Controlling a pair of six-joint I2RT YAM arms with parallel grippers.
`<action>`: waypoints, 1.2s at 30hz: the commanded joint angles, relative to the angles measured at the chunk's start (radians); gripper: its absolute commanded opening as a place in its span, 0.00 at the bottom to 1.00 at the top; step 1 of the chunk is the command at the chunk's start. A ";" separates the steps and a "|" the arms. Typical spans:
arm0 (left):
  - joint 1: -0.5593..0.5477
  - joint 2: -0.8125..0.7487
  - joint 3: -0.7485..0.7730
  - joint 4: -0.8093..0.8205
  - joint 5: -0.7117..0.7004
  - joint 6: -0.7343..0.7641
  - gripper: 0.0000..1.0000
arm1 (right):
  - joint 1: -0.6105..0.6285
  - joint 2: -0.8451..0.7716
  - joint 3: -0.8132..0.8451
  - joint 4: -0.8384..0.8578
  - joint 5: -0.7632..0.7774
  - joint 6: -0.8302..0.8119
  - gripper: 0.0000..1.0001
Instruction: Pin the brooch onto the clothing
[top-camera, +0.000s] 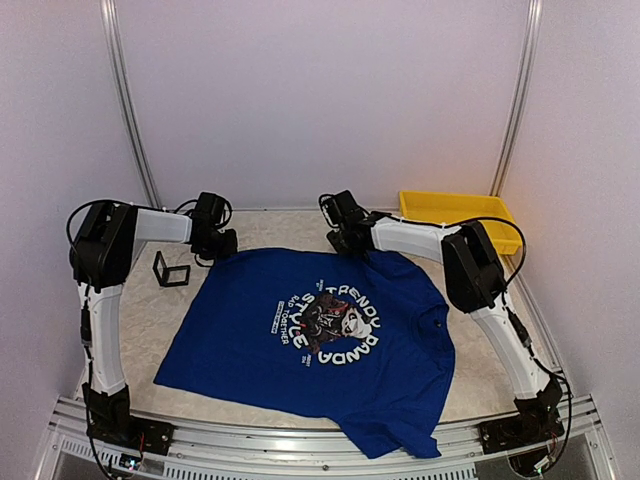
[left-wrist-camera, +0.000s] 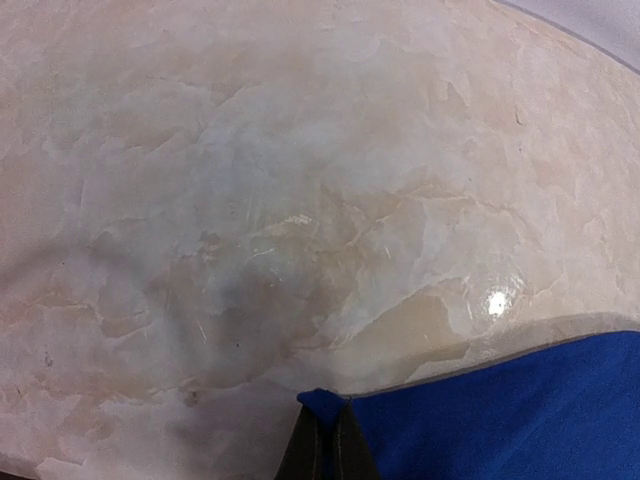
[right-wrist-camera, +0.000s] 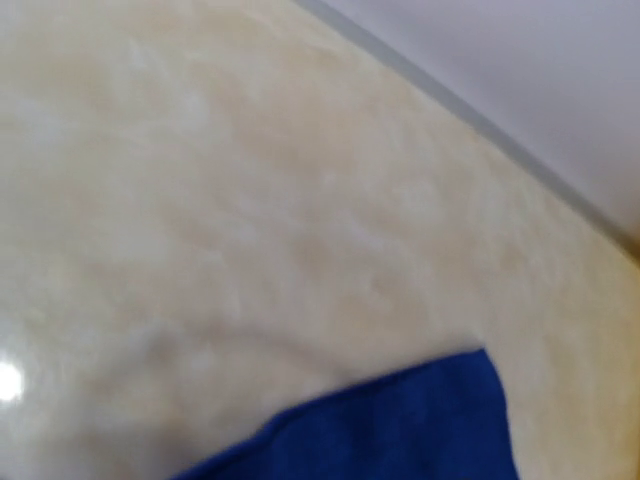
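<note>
On the marble-patterned table (top-camera: 150, 320), the royal-blue T-shirt (top-camera: 300, 340) lies spread flat, print (top-camera: 330, 325) facing up and collar toward the right arm's side. It covers the middle of the surface, between the two arms.

Left arm: reaches to the far left corner of the shirt. The left gripper (top-camera: 222, 248) sits right at that corner. In the wrist view, the left gripper (left-wrist-camera: 325, 455) has its dark fingers (left-wrist-camera: 305, 452) pressed together, with the corner of the T-shirt (left-wrist-camera: 500, 410) pinched between them. Bare table (left-wrist-camera: 300, 200) fills the remainder of that view.

Right arm: reaches to the far edge of the shirt, nearer the collar end. The right gripper (top-camera: 342, 240) is at or just above the cloth; contact cannot be told. The right wrist view is blurred and shows only a blue T-shirt (right-wrist-camera: 400, 425) corner on the table (right-wrist-camera: 200, 200), no fingers. Whether its fingers are apart or together cannot be told.

Other items: a yellow tray (top-camera: 505, 222) sits at the far right, apart from the shirt. A small black frame (top-camera: 170, 270) stands just left of the shirt, near the left arm.
</note>
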 joint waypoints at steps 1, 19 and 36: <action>0.009 0.019 0.024 -0.011 -0.032 0.001 0.00 | -0.053 -0.032 0.090 -0.079 -0.157 0.022 0.63; 0.045 0.013 -0.013 -0.039 -0.126 -0.034 0.00 | -0.205 -0.174 -0.287 -0.125 -0.481 0.227 0.03; 0.049 -0.051 0.034 -0.034 -0.244 0.020 0.43 | -0.281 0.060 0.060 -0.214 -0.537 0.177 0.00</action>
